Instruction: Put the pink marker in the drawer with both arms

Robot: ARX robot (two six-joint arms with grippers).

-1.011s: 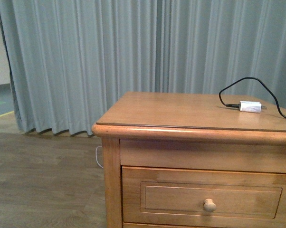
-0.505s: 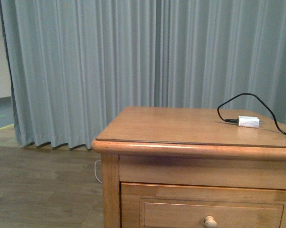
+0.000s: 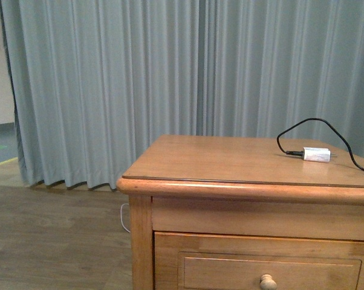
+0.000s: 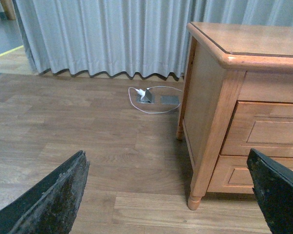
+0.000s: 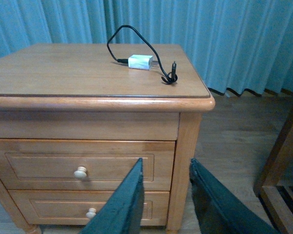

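Observation:
The pink marker shows in no view. The drawer (image 3: 260, 272), the cabinet's upper one, is pushed in, its round wooden knob (image 3: 266, 281) near the front view's lower edge. The right wrist view shows that drawer (image 5: 83, 163) above a second one. My right gripper (image 5: 166, 168) is open with nothing between its fingers (image 5: 127, 204); it hangs in front of the cabinet's right front corner post, apart from it. My left gripper (image 4: 166, 195) is wide open and empty above the wooden floor, off the cabinet's left side, where the drawer (image 4: 270, 129) shows from the side.
A small white charger block (image 3: 317, 154) with a black cable (image 3: 306, 125) lies on the cabinet top (image 3: 218, 158). Grey curtains (image 3: 139, 78) hang behind. A white cable and floor socket (image 4: 149, 96) sit by the curtain. A wooden frame (image 5: 283, 161) stands right of the cabinet.
The front view has tilted upward since a second ago, so the cabinet sits lower in the picture. In the last half second nothing has visibly moved.

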